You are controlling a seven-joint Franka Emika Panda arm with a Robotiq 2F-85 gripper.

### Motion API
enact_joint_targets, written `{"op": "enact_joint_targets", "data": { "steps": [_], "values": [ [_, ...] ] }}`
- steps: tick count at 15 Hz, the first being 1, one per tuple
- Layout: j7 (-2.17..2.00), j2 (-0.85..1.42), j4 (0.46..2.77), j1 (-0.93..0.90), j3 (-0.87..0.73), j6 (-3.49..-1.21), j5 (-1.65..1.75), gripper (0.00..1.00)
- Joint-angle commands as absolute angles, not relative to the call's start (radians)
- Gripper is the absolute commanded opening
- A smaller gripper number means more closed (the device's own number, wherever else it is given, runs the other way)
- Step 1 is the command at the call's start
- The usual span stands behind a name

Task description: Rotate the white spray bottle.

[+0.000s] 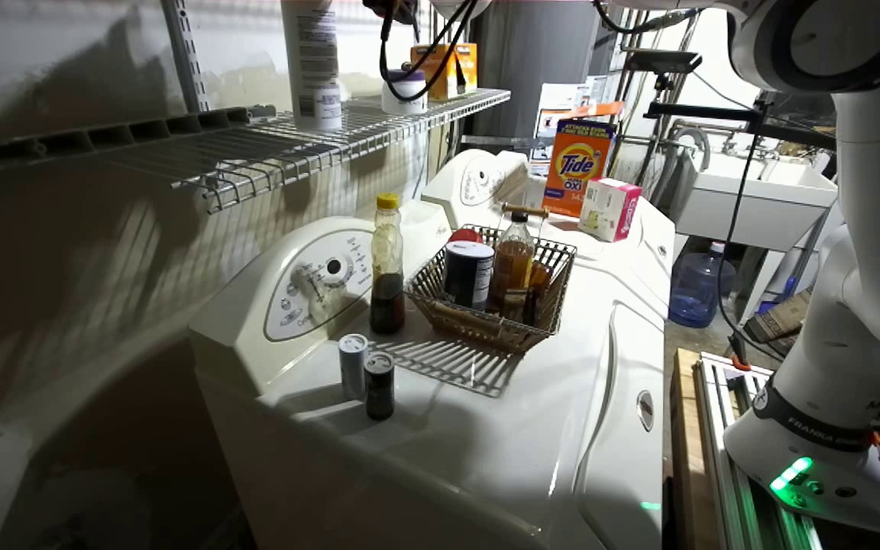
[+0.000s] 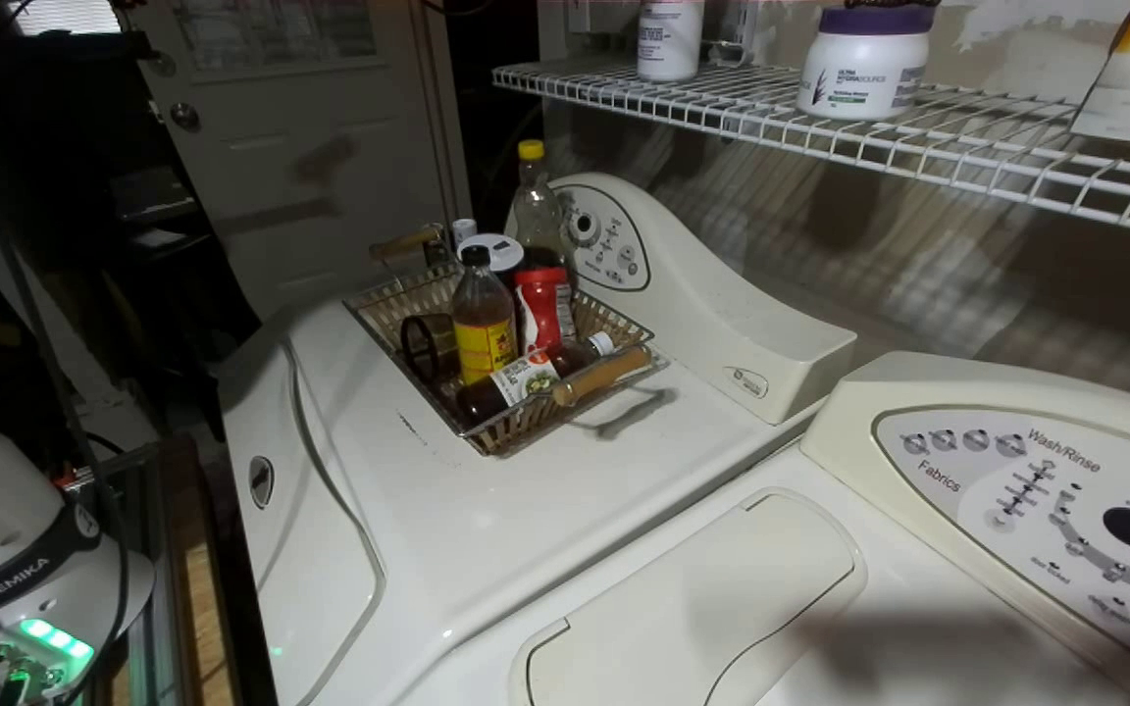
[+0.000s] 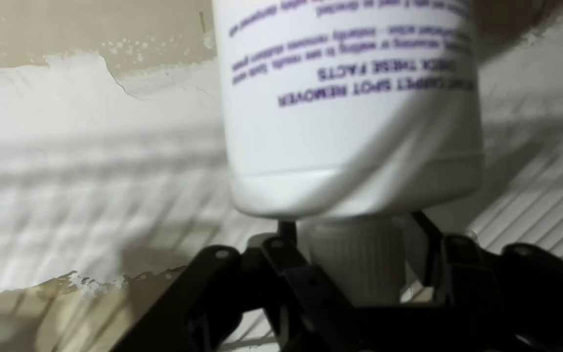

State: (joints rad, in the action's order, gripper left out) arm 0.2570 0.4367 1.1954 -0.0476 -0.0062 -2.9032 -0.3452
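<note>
The white spray bottle (image 3: 350, 146) fills the upper middle of the wrist view, its purple label text upside down. Its ribbed cap points toward my palm. My gripper (image 3: 354, 226) has a finger on each side of the cap, and the grey pads look to be against it. The fingertips are partly hidden behind the bottle's body. In both exterior views the bottle stands upright on the wire shelf (image 1: 249, 160), with its top cut off by the frame edge (image 1: 318, 72) (image 2: 670, 41). The gripper's fingers do not show there.
A white jar with purple lid (image 2: 859, 69) and an orange box (image 1: 464, 69) stand on the shelf beside the bottle. A black cable loop (image 1: 384, 61) hangs in front of the jar. Below, a wire basket (image 1: 459, 321) of bottles sits on the white machine (image 1: 486, 458).
</note>
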Motion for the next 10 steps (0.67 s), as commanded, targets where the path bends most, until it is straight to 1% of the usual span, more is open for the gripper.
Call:
{"op": "enact_joint_targets", "data": {
  "steps": [1, 3, 4, 10],
  "values": [
    [0.248, 0.458, 1.152, -0.048, -0.005, -2.891, -0.347, 0.88],
    [0.253, 0.456, 1.153, -0.046, -0.001, -2.890, -0.349, 0.98],
    [0.260, 0.454, 1.153, -0.042, 0.007, -2.885, -0.356, 1.00],
    [0.299, 0.423, 1.172, -0.026, 0.021, -2.793, -0.351, 1.00]
  ]
}}
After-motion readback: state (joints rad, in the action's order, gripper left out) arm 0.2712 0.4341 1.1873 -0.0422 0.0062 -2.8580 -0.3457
